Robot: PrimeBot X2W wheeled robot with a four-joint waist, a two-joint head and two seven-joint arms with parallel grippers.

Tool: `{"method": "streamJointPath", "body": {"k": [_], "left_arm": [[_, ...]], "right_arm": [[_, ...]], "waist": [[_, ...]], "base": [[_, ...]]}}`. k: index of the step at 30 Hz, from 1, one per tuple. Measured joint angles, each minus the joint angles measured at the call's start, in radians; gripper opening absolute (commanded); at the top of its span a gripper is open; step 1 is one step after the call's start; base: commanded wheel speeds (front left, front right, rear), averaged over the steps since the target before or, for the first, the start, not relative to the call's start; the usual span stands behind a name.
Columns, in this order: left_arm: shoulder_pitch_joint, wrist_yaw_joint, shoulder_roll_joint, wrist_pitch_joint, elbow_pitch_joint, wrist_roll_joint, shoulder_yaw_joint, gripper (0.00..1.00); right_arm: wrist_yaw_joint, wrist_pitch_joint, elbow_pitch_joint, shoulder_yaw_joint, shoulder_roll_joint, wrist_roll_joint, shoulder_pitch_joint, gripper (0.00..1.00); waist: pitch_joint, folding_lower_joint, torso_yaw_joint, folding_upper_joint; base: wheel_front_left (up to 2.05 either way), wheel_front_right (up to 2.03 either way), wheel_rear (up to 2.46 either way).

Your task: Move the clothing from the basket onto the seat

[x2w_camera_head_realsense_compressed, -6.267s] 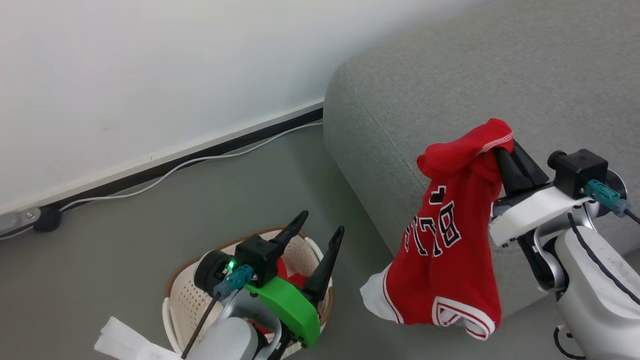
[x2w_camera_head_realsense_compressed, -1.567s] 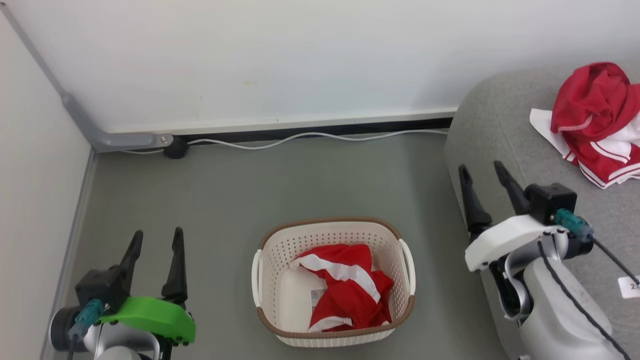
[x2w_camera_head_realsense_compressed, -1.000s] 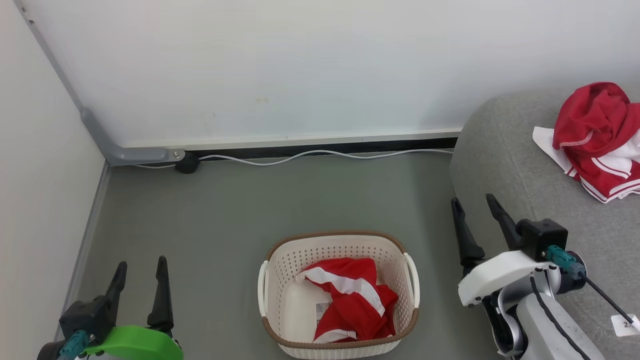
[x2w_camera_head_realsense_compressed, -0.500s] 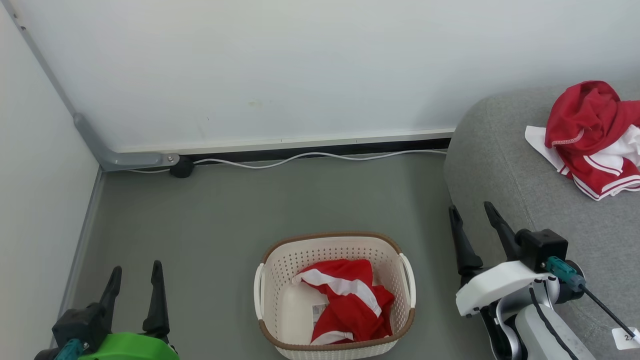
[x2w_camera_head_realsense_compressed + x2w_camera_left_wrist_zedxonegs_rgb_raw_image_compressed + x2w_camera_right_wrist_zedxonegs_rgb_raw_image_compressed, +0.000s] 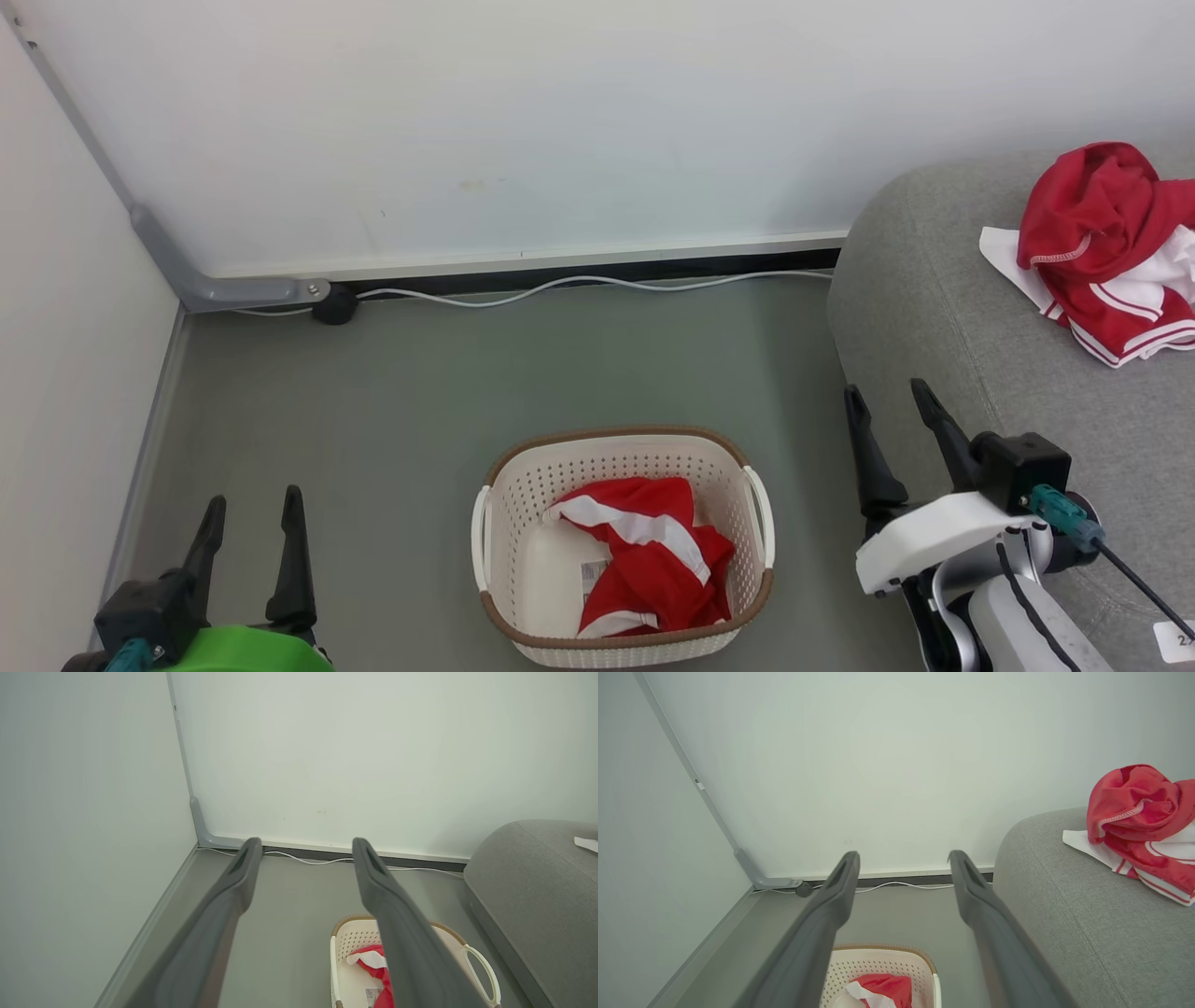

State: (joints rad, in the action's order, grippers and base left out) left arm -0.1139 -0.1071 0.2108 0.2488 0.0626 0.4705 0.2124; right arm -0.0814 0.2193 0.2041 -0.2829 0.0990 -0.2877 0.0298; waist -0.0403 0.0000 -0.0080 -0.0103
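The cream basket (image 5: 504, 485) with its brown rim stands on the grey floor, and a red garment with white stripes (image 5: 653, 555) lies crumpled in its right half. Another red and white garment (image 5: 1097, 243) rests bunched on the grey seat (image 5: 943, 308) at the right. My left gripper (image 5: 254, 509) is open and empty at the lower left, well left of the basket. My right gripper (image 5: 885, 397) is open and empty beside the seat's front edge, right of the basket. The basket (image 5: 343, 947) and seat (image 5: 1064, 914) also appear past my open fingers in the wrist views.
A white wall runs along the back, with a dark skirting strip and a white cable (image 5: 579, 282) lying along the floor. A grey conduit (image 5: 187, 280) bends into the left corner beside a black plug (image 5: 333, 303). A side wall closes off the left.
Earlier my right gripper held a red garment up in front of the seat; that garment now lies on the seat and the gripper is open. The camera has since turned toward the basket.
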Motion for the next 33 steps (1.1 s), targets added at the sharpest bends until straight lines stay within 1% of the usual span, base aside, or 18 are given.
{"method": "streamJointPath", "body": {"k": [10, 16, 23, 29, 33], "left_arm": [[-0.010, 0.000, 0.001, 0.000, -0.025, -0.008, -0.006, 1.00], [-0.003, 0.000, 0.010, -0.001, -0.042, -0.011, 0.008, 1.00], [0.076, 0.003, 0.016, -0.026, -0.037, -0.043, 0.045, 1.00], [0.156, 0.034, 0.013, -0.060, -0.010, -0.062, 0.095, 1.00], [0.221, 0.047, -0.004, -0.085, 0.022, -0.070, 0.132, 1.00]], "right_arm": [[-0.001, -0.010, -0.047, 0.017, 0.012, 0.000, 0.000, 1.00], [-0.009, -0.018, -0.095, 0.028, 0.016, 0.000, 0.012, 1.00], [-0.009, -0.018, -0.139, 0.052, 0.032, 0.005, 0.114, 1.00], [-0.007, -0.018, -0.171, 0.060, 0.035, 0.008, 0.206, 1.00], [-0.007, -0.017, -0.194, 0.068, 0.032, 0.008, 0.257, 1.00]], "waist": [[0.037, 0.0000, -0.006, 0.0000], [0.099, 0.0000, -0.012, 0.0000], [0.185, 0.0000, -0.022, 0.0000], [0.265, 0.0000, -0.038, 0.0000], [0.319, 0.0001, -0.052, 0.0000]], "base": [[0.00, 0.00, 0.00], [0.00, 0.00, 0.00], [0.00, 0.00, 0.00], [0.00, 0.00, 0.00], [0.00, 0.00, 0.00]]}}
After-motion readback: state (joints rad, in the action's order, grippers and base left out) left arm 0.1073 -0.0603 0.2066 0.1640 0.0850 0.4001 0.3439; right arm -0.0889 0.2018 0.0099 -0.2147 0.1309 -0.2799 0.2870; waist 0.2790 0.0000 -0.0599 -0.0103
